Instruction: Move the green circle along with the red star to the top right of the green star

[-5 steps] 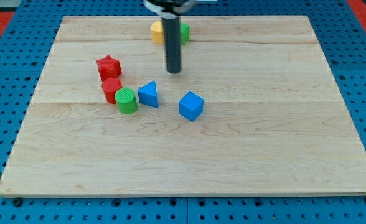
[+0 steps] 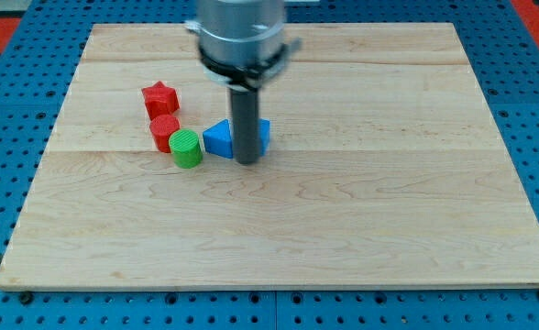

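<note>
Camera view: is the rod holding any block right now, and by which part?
Nothing is held; the rod can only push. My tip stands between the blue triangle and a blue block partly hidden behind it. Contact cannot be told.

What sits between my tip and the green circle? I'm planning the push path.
In the camera view, the blue triangle lies between my tip and the green circle.

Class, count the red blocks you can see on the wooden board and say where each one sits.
2: the red star at the view's left, and the red cylinder just below it. The arm may hide others.
</note>
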Controlling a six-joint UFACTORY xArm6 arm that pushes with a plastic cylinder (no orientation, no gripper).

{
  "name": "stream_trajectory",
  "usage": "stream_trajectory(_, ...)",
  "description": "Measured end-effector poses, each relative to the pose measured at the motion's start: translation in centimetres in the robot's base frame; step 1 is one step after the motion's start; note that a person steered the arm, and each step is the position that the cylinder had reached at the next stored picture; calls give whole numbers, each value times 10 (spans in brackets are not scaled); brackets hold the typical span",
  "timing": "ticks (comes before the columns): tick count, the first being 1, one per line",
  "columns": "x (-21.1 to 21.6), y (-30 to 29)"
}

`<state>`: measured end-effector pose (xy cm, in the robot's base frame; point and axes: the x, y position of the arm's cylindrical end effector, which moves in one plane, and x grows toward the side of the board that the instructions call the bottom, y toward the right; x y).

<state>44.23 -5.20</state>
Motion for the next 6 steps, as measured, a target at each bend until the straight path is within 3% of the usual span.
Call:
stream_trajectory(2, -83, -32)
stream_trajectory(5, 23, -12)
stream_trajectory(6, 1, 30)
